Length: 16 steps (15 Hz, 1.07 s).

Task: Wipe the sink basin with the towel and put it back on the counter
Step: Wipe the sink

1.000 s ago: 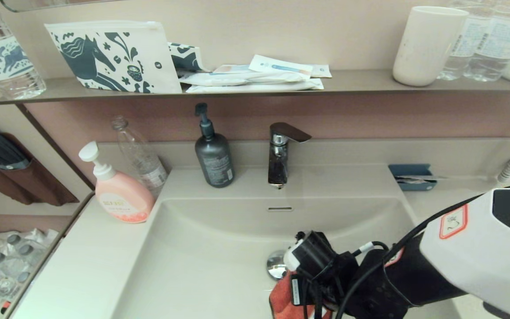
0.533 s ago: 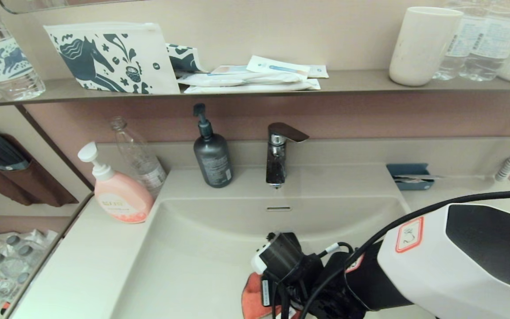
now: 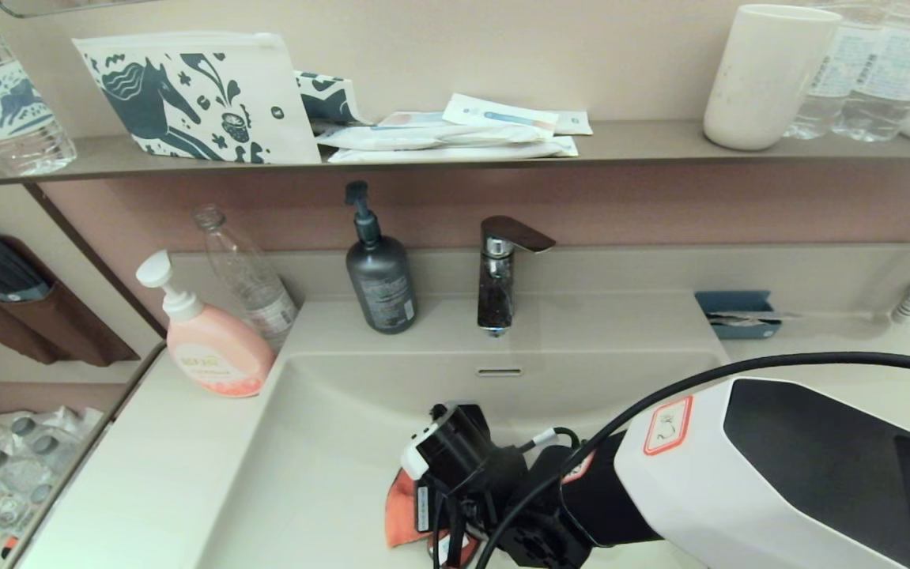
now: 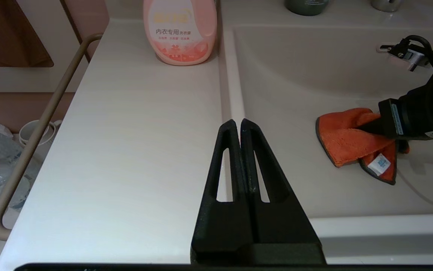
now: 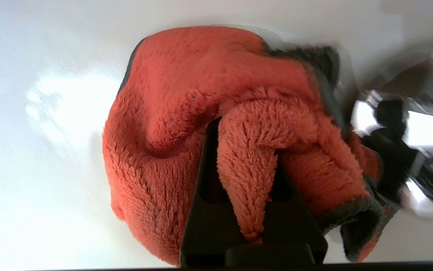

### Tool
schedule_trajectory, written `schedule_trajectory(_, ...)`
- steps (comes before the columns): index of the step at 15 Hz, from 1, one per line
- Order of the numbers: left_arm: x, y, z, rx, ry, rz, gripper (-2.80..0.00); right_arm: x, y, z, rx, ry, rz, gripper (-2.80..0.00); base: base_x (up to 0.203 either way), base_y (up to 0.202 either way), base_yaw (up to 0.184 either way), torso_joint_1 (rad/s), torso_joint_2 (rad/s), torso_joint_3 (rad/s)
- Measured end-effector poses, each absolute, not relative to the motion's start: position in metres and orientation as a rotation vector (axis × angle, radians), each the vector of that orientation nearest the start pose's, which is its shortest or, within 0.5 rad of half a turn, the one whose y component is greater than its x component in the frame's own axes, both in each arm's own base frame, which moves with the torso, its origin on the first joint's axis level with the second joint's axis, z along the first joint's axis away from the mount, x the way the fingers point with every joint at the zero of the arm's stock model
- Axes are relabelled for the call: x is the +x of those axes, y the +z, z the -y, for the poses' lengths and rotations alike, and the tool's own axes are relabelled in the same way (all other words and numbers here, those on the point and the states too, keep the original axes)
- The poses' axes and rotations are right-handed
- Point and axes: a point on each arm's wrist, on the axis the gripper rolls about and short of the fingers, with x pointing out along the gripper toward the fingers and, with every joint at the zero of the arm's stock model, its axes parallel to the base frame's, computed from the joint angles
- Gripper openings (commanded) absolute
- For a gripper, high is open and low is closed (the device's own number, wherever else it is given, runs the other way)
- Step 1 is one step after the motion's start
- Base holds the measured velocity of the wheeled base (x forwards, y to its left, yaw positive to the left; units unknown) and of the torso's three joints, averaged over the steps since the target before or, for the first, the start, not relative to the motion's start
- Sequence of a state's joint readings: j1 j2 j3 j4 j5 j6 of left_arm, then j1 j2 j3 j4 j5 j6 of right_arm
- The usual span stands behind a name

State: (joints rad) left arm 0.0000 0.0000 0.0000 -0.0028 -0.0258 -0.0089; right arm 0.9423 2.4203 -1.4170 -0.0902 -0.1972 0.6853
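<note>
The orange-red towel [image 3: 401, 506] lies bunched on the floor of the off-white sink basin [image 3: 328, 442]. My right gripper [image 5: 244, 128] is shut on a fold of the towel [image 5: 171, 113] and presses it against the basin [image 5: 32, 150]. Its wrist hides most of the cloth in the head view. A blurred chrome drain plug [image 5: 419, 128] shows just beside the towel. From the left wrist view the towel [image 4: 348, 137] and its white tag sit under the right gripper [image 4: 374, 124]. My left gripper [image 4: 240, 122] is shut and empty over the counter [image 4: 133, 131], by the basin's left rim.
A pink pump bottle [image 3: 213, 348] and a clear bottle [image 3: 253, 284] stand on the counter's [image 3: 146, 466] back left. A dark dispenser [image 3: 379, 276] and the faucet [image 3: 498, 276] stand behind the basin, a blue tray [image 3: 735, 312] at back right. A loaded shelf [image 3: 644, 146] hangs above.
My right gripper has slid the towel leftward across the basin floor. The drain plug, visible a second ago in the head view, is now hidden behind the wrist.
</note>
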Motion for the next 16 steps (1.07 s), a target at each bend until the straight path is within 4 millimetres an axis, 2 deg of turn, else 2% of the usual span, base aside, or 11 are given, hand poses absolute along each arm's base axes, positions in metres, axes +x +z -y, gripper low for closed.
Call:
schedule_trajectory(5, -0.023, 0.076, 0.001, -0.008, -0.026, 0.003, -2.80, 0.282, 0.014, -0.376, 0.142, 0.379, -0.868, -2.80, 0.000, 0.000, 0.000, 0.000, 0.00, 0.000)
schedule_trajectory(8, -0.023, 0.076, 0.001, -0.008, -0.026, 0.002, -2.80, 0.295, 0.012, -0.379, 0.133, 0.353, -0.788, -2.80, 0.000, 0.000, 0.000, 0.000, 0.00, 0.000)
schedule_trajectory(12, -0.023, 0.076, 0.001, -0.009, -0.026, 0.003, -2.80, 0.311, 0.004, -0.375, 0.115, 0.285, -0.674, -2.80, 0.000, 0.000, 0.000, 0.000, 0.00, 0.000)
schedule_trajectory(16, -0.023, 0.076, 0.001, -0.008, -0.026, 0.003, -2.80, 0.313, -0.001, -0.358, 0.078, 0.237, -0.697, -2.80, 0.000, 0.000, 0.000, 0.000, 0.00, 0.000)
